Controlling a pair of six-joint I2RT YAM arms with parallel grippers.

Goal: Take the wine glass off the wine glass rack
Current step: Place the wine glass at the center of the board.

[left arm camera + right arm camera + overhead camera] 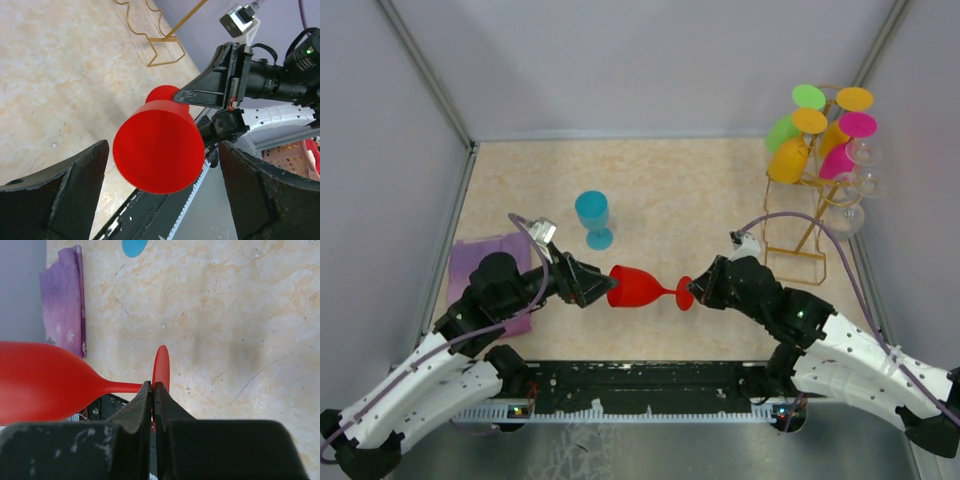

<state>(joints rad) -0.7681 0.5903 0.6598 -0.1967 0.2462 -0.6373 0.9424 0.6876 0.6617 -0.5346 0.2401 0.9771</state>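
A red wine glass (638,287) lies horizontal in the air between my two grippers, well above the table near the front. My right gripper (698,290) is shut on the edge of its round foot (161,365), with the stem and bowl (40,382) pointing left. My left gripper (590,283) is open, its two fingers (60,200) either side of the bowl's end (159,152) with gaps showing. The gold wire wine glass rack (810,215) stands at the far right; its foot shows in the left wrist view (165,37).
Several coloured and clear glasses (790,158) hang upside down on the rack. A blue glass (592,218) stands upright behind the red one. A purple cloth (485,262) lies at the left. Grey walls close in the table on three sides.
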